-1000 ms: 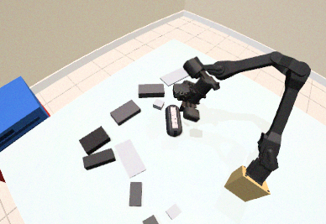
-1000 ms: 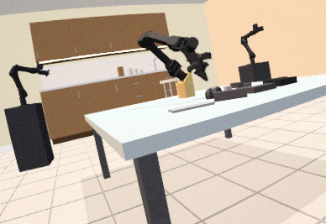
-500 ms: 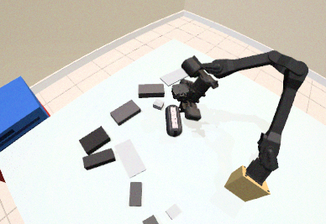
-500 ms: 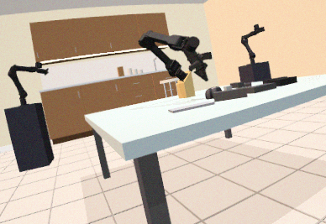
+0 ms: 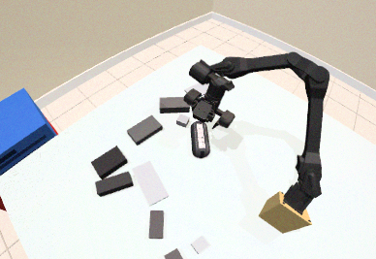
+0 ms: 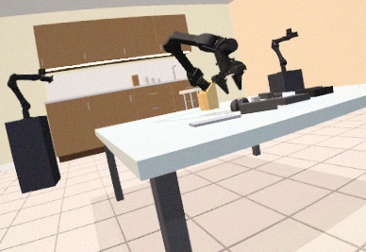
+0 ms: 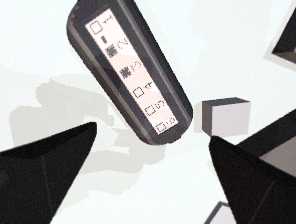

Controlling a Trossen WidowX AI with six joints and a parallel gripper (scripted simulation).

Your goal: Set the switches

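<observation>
Six numbered squares ran along the pale label [image 7: 131,71] on the controller unit [image 5: 200,140] [image 7: 131,72] [image 6: 239,104]; squares 2 and 3 were filled, squares 1, 4, 5 and 6 were empty, and a short dark bar stood between 1 and 2; no brand could be read. The unit lay with its label upward, its switches hidden; its body was dark grey and elongated, with rounded ends and long ridges flanking the label. In the top view it lay just right of centre, its long axis running roughly from twelve to six o'clock; the gripper [image 5: 204,121] [image 6: 233,92] [image 7: 153,134] was above the bench [image 5: 233,189] [image 6: 156,132], toward twelve o'clock of the unit, its fingers spread wide with nothing between them. A small light block [image 5: 182,120] [image 7: 230,118] stood near the unit, toward ten o'clock in the top view; a dark block [image 5: 174,105] lay farther out, toward eleven; a flat pale plate [image 5: 150,182] lay toward eight; open bench extended from three to five o'clock, as far as the tan arm mount [image 5: 277,212] [image 6: 204,101].
</observation>
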